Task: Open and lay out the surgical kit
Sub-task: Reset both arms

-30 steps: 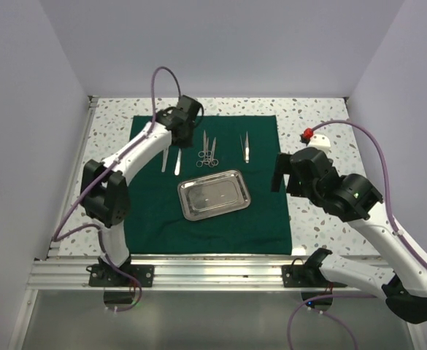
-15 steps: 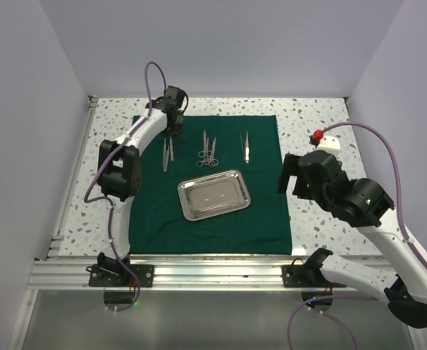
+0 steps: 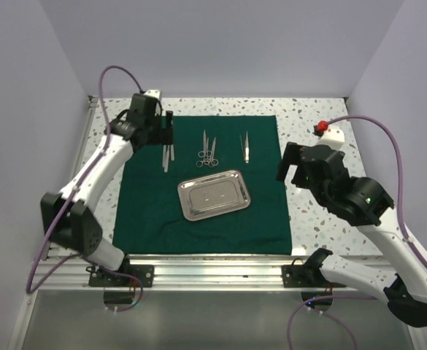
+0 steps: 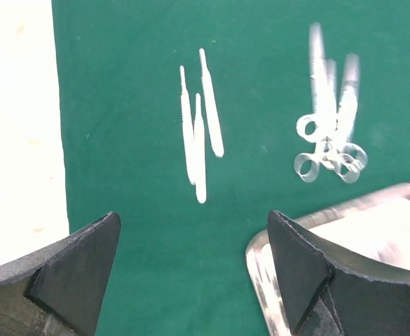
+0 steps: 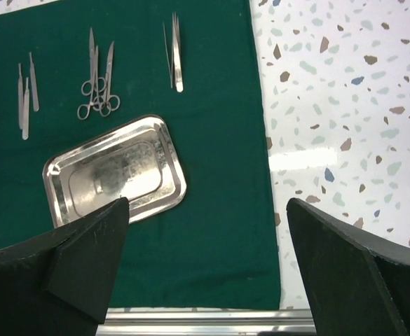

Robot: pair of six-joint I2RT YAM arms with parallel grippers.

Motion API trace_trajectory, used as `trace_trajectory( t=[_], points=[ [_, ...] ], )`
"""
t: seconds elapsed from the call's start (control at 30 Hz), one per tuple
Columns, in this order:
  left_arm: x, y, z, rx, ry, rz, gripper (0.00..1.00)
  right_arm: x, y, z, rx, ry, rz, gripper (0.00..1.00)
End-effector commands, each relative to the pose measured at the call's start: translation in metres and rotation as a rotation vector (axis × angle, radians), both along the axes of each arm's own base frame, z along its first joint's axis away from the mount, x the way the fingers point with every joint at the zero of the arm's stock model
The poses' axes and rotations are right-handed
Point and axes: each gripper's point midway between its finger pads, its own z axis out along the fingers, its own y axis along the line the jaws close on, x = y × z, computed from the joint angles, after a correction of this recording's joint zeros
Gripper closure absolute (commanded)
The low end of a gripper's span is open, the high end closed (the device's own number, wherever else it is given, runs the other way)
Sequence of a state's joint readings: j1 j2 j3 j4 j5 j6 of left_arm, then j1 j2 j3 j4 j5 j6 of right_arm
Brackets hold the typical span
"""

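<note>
Left tool (image 4: 190, 234) hung open over slim instruments (image 4: 199, 133) by the cloth's (image 4: 120, 105) far-left corner; a low swing could scatter them. Right tool (image 5: 208, 206) was open.

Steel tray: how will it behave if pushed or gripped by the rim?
The steel tray looks rigid and probably light: thin sheet metal, empty. Its polished, low rim is likely slippery in a pincer. Lying flat, it should not tip, but a push may drag and wrinkle the green cloth under it.

Left gripper (image 3: 166, 129) hovers wide-jawed near the table's (image 3: 304, 226) far-left corner; right gripper (image 3: 288, 173), jaws equally spread, hovers by its right edge.
</note>
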State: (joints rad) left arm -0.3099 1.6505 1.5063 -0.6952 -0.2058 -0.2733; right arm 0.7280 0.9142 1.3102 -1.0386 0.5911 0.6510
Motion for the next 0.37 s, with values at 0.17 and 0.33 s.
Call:
trace_trajectory(
  t=[0.17,0.33],
  points=[
    [-0.055,0.003,0.056,-0.103,-0.182,-0.074,0.10,0.030,0.022,0.041,-0.010,-0.139,0.069,0.02],
    [-0.066,0.044,0.072,-0.009,-0.258,0.109,0.08,0.032,0.022,0.025,-0.020,-0.103,0.043,0.02]
  ],
)
